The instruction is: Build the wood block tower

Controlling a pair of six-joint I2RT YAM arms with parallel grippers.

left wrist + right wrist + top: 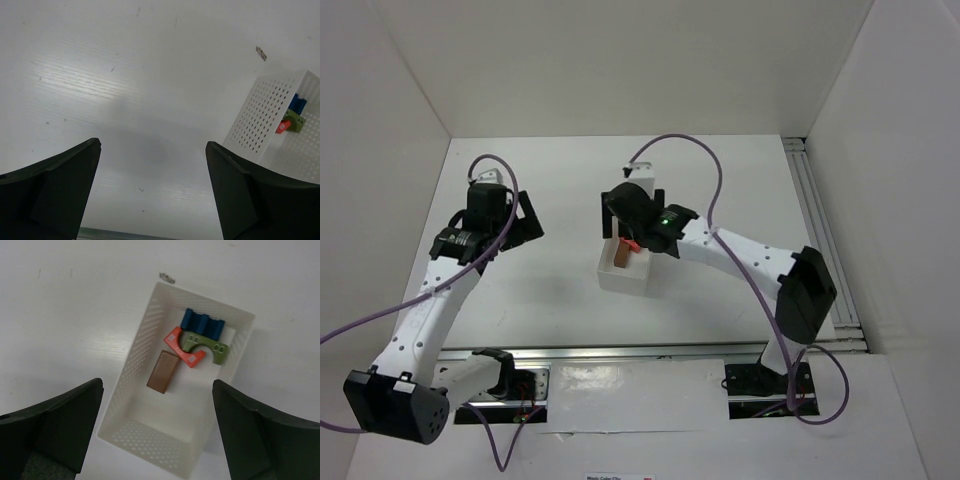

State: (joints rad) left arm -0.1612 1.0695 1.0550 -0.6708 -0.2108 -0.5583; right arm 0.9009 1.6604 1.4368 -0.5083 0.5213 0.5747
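The wood blocks lie loose inside a white perforated bin (141, 340); none are stacked, so no tower shows. In the right wrist view I see a blue ridged block (202, 324), a green arch (207, 346), a red notched piece (181, 346) and a brown block (163, 371). My right gripper (157, 412) hangs open and empty straight above the bin (620, 282). My left gripper (152, 170) is open and empty over bare table left of the bin (257, 120), where blue (299, 104), green (294, 122) and red (282, 126) pieces show.
White walls enclose the table on the left, back and right. A metal rail (825, 240) runs along the right side. Purple cables loop over both arms. The right arm (740, 250) reaches across toward the bin.
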